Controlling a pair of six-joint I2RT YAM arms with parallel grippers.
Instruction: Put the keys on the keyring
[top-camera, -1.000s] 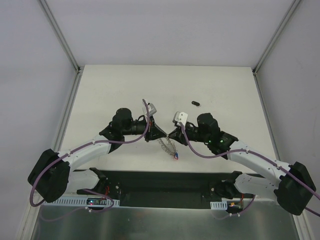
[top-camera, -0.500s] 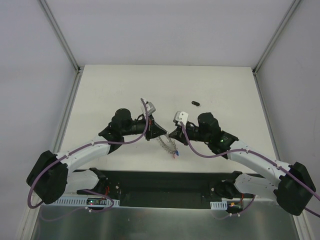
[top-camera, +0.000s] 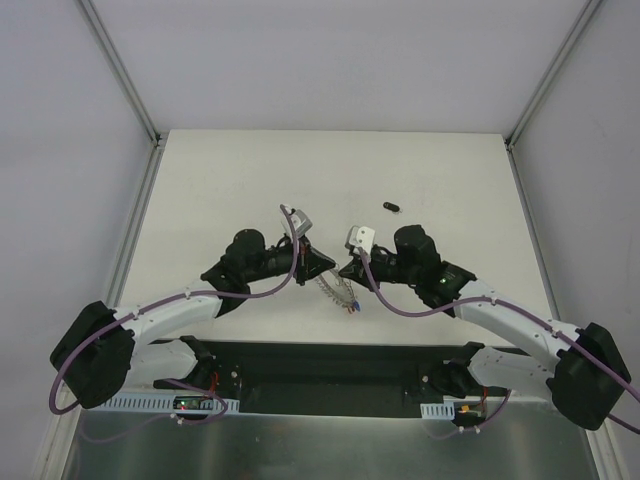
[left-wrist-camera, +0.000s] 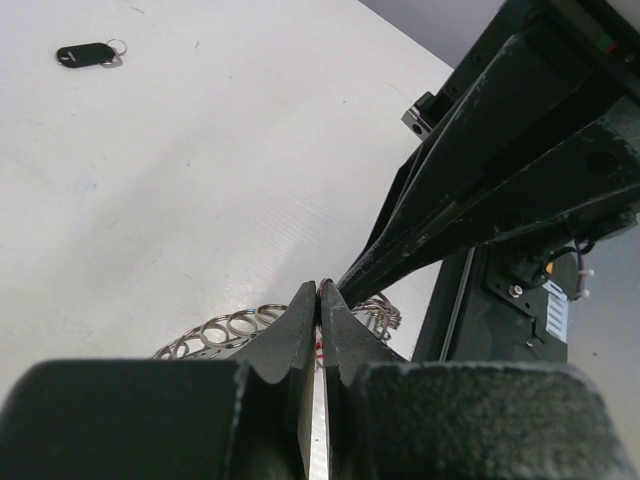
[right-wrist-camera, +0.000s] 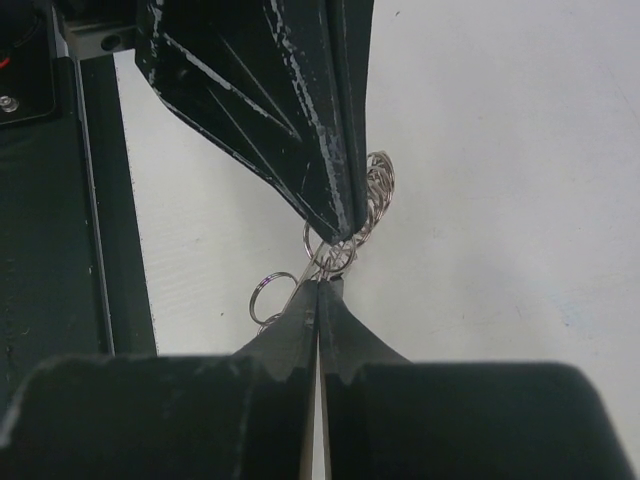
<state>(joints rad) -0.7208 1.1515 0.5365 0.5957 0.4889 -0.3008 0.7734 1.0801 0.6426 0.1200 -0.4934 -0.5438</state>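
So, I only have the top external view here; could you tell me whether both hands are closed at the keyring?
Observer: Yes, the wrist views show the left hand and the right hand both shut, tips close together at the looped rim of the keyring.
Operator: Thank you. Is the black key farther out bare?
Observer: No, the left wrist view shows a small silver ring on one end of the black key.
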